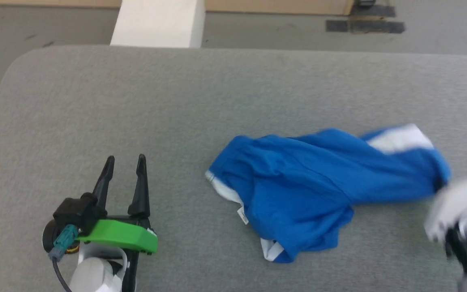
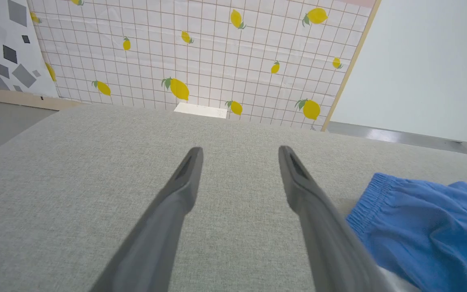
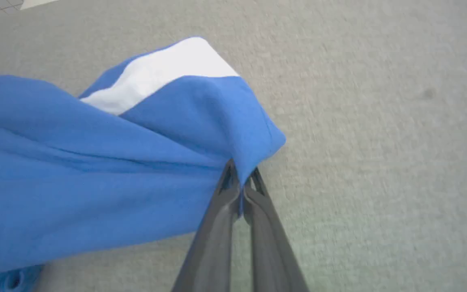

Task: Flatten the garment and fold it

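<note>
We look down on a grey fabric-covered surface point(image 1: 217, 89) with rounded corners. Nearest us, by the near edge toward its left corner, our left gripper point(image 1: 125, 158) points away from us. Its two dark fingers are spread wide with nothing between them, and a green housing point(image 1: 124, 239) sits behind them. Bare grey cloth separates it from the shorts.

At the near edge on the right, our right gripper point(image 3: 241, 174) is blurred in the head view. The right wrist view shows its fingers pinched tightly together on a fold at the right end of the garment point(image 1: 310, 182).

These bright blue shorts lie crumpled in the right half of the surface, about midway between the near and far edges, and run from the middle out towards the right edge. A small white label point(image 1: 242, 215) and white trim show on the near left side. The gathered waistband point(image 2: 369, 198) faces the left gripper. A broad white stripe point(image 1: 399, 138) shows at the far right end, just beyond the pinched fold.

Past the far edge stands a white block point(image 1: 158, 22), with grey floor point(image 1: 55, 24) and dark strips point(image 1: 365, 26) behind it. Farther still is a wall covering point(image 2: 201, 52) of grid lines and lemons.
</note>
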{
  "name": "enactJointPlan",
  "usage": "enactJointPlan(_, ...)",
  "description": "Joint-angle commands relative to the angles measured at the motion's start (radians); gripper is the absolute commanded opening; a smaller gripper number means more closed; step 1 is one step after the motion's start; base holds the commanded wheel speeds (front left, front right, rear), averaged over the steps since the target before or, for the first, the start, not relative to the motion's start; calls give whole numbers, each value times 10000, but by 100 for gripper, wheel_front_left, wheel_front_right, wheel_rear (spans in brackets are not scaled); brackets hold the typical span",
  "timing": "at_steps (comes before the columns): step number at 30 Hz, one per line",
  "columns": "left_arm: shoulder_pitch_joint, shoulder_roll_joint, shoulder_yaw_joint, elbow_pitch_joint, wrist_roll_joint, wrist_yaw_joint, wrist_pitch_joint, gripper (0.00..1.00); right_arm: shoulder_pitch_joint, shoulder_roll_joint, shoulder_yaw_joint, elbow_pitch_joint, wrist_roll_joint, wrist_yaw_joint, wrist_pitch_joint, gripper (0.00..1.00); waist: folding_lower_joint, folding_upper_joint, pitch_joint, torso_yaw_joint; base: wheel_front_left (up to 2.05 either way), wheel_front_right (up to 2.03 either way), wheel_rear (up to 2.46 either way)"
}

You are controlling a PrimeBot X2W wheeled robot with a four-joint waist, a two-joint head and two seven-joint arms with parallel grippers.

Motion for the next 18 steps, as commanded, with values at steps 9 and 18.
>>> enactJointPlan(9, 342, -69, 28, 579, -162, -52, -37, 100, 2370, -8, -197, -796, 2480, -13, -337, 100, 0, 0, -874, -1089, 0, 0, 0)
enactJointPlan(18, -1756, 33, -838, 1676, -913, -76, 2018, 100, 2057, -8, -801, -636, 2358, -13, -2042, 100, 0, 0, -879, -1613, 0, 0, 0)
